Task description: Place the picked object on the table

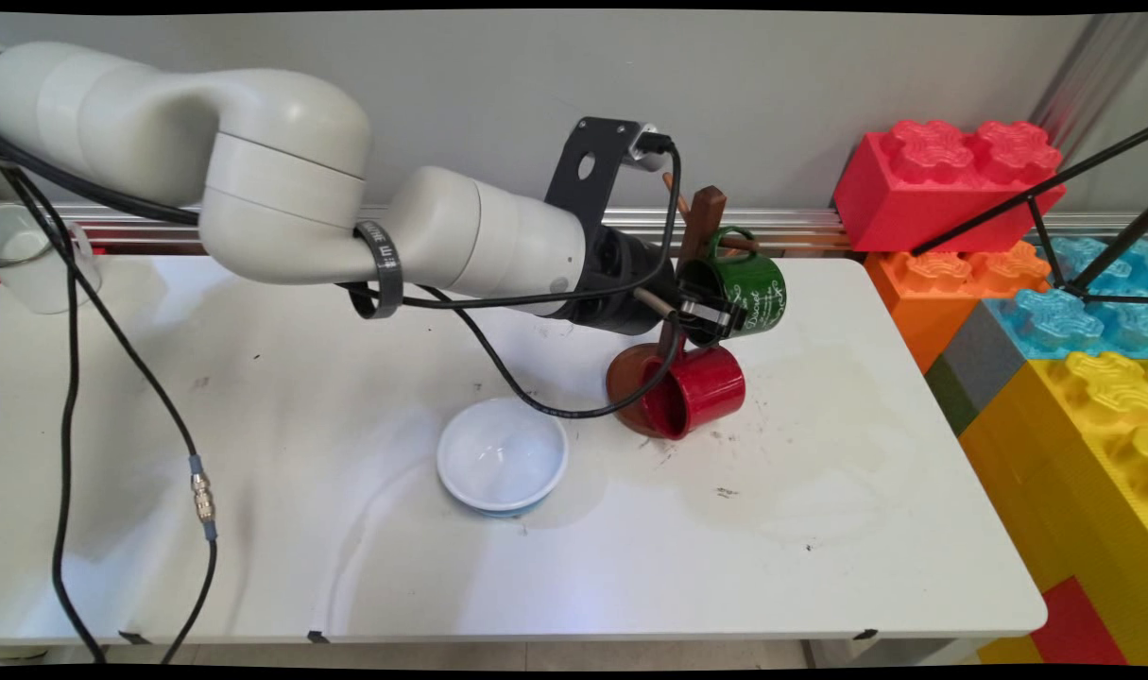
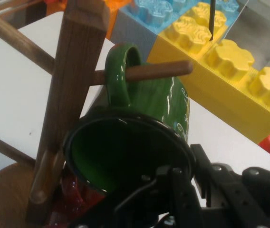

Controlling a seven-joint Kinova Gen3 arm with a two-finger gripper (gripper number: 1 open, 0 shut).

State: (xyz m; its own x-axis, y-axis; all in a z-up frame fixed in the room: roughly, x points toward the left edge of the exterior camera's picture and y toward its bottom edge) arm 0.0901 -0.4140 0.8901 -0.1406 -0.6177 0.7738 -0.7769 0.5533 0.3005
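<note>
Where the gripper (image 1: 715, 319) reaches the wooden mug tree (image 1: 694, 247), it clamps the rim of a glossy green mug (image 1: 745, 291) with white lettering, whose handle hangs on a peg (image 2: 159, 71). Just below it a red mug (image 1: 698, 391) hangs at the tree's base. Farther off sits a white bowl (image 1: 503, 454), empty, on the table (image 1: 819, 529).

White round ceramic bowl (image 1: 503, 455) on the white counter (image 1: 819, 529), well apart from the big plastic building blocks (image 1: 1055, 312) stacked at the right. Clear plastic cup (image 1: 27, 255) at the far left edge.
</note>
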